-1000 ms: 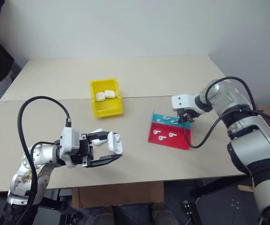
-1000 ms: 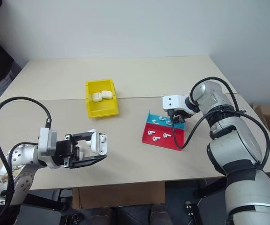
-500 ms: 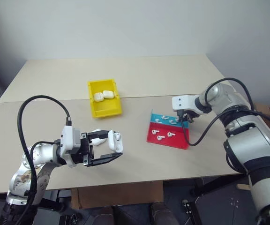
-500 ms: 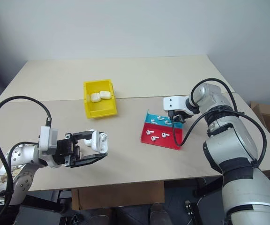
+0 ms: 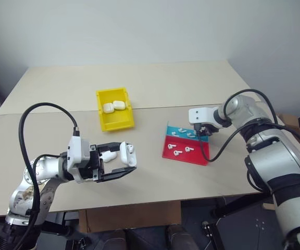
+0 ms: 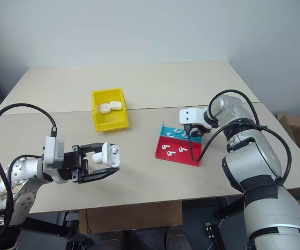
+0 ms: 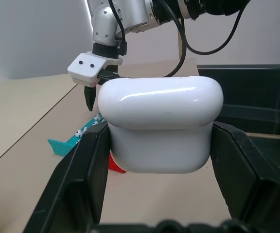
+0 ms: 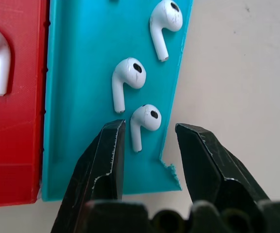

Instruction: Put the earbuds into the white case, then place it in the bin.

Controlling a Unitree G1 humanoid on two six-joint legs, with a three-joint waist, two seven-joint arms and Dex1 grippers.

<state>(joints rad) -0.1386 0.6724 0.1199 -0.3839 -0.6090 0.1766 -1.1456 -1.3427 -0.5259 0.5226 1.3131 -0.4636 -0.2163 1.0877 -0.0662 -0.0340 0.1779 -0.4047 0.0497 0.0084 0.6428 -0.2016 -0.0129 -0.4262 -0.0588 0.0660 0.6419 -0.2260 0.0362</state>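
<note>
Hovering right fingers [image 8: 145, 145] spread astride earbud [image 8: 143, 121] on teal tray [image 8: 81, 97]; we judge it tiny, light, slick — pinch stem gently. Left fingers [image 7: 154, 160] clamp white case [image 7: 160, 124].

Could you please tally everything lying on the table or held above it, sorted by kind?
Earbuds, loose on the tray: 7
White cases: at least 5
Yellow bin: 1
Red and blue tray: 1
Total: at least 14
</note>
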